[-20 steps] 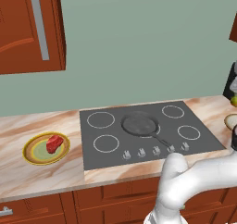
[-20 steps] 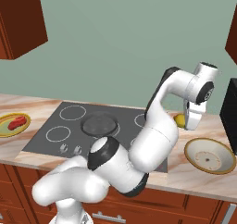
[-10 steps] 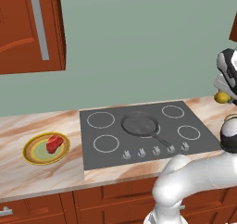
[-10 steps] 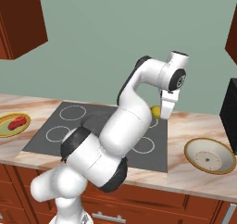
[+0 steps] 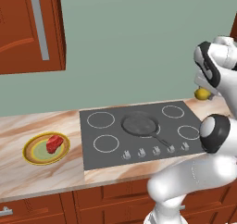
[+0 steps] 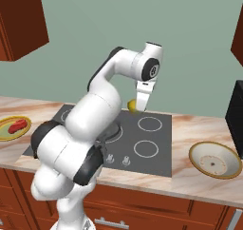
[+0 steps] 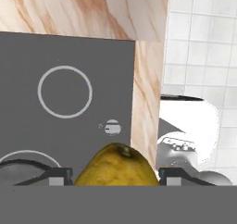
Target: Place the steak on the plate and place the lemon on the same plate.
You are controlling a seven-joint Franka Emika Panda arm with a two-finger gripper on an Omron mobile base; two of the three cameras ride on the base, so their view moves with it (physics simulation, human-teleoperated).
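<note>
— Two task items are listed; where is each found?
— Item one, lemon (image 7: 115, 166): carried in the air above the hob (image 6: 142, 146), clamped between the fingers of the gripper (image 6: 139, 105). Item two, steak (image 5: 54, 143): laid on the plate (image 5: 32, 156), toward its right side in the left base view.

— How are the jaws recorded?
— Clenched on the lemon, one finger seen at each side of it in the hand view.

— Where is the plate kept?
— On the marble counter (image 5: 28, 181), just beside the hob's left edge and well apart from the gripper.

— What else is entered?
— One dark pan (image 5: 140, 125), set on the hob's middle with its handle toward the knobs. One tan dish (image 6: 214, 159), set on the counter right of the hob. Wooden cabinets (image 5: 28, 28) are hung on the green wall.
</note>
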